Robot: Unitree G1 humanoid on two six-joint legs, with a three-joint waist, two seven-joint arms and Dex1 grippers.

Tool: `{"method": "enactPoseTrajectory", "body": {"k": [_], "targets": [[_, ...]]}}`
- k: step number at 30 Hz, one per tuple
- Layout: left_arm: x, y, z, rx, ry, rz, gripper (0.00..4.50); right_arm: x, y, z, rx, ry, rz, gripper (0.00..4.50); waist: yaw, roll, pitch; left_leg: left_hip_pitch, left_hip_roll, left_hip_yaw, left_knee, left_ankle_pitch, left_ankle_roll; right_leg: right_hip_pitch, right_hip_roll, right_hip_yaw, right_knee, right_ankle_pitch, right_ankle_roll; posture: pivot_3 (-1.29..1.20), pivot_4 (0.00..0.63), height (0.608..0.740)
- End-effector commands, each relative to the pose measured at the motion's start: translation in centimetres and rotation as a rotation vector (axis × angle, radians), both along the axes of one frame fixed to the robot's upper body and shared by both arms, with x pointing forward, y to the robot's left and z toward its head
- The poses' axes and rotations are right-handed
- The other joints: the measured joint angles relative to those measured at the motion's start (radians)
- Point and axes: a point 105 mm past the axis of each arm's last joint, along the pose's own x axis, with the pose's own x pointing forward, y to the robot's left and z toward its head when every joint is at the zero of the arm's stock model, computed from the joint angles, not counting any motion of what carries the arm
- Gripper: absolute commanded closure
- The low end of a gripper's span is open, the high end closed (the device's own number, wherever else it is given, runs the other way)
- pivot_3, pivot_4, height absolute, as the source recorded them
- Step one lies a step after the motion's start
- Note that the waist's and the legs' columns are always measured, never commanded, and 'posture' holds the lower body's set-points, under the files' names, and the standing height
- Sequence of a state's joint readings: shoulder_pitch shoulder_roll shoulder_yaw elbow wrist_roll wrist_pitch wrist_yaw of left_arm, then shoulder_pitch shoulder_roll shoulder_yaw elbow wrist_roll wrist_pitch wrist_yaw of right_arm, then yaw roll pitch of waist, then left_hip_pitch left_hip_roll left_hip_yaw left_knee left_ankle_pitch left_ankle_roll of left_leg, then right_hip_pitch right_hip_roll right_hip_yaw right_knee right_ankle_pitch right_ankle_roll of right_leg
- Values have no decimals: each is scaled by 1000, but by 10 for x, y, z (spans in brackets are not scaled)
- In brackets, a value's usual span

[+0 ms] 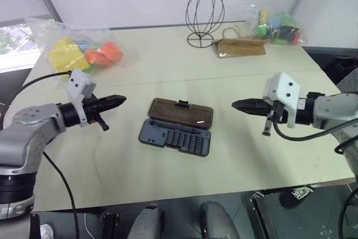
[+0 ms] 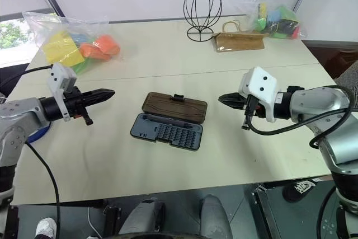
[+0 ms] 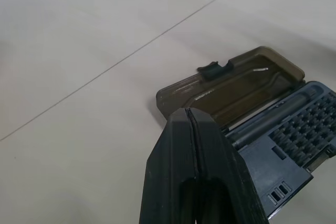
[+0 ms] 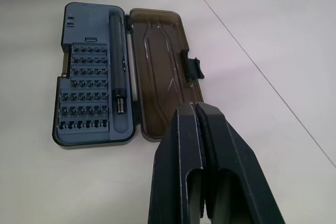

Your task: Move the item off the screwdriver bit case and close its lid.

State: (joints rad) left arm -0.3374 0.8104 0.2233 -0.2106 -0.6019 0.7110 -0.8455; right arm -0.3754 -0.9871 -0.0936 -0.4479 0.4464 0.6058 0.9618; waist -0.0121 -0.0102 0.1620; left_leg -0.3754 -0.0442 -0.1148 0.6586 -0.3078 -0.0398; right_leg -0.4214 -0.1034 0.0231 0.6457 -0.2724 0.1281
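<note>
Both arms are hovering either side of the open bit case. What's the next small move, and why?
Probably open the right gripper and lower it toward the item. The screwdriver bit case lies open flat, both grippers are shut and empty, and the left gripper hovers farther off.
</note>
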Motion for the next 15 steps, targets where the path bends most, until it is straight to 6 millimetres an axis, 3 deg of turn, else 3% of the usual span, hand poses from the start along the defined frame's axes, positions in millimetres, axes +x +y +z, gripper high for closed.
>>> {"method": "enactPoseTrajectory", "body": {"k": [1,15], "targets": [[-2,-5,12,-10,-46,-15,4500,-3,6,9,6,-44,17,4443,0,0,0,0,0,0,0,0,0,0,0,0,0,0,0,0,150,740],[-1,-7,8,-18,-35,-2,4500,-2,8,9,18,-45,7,4443,0,0,0,0,0,0,0,0,0,0,0,0,0,0,0,0,150,740]]}}
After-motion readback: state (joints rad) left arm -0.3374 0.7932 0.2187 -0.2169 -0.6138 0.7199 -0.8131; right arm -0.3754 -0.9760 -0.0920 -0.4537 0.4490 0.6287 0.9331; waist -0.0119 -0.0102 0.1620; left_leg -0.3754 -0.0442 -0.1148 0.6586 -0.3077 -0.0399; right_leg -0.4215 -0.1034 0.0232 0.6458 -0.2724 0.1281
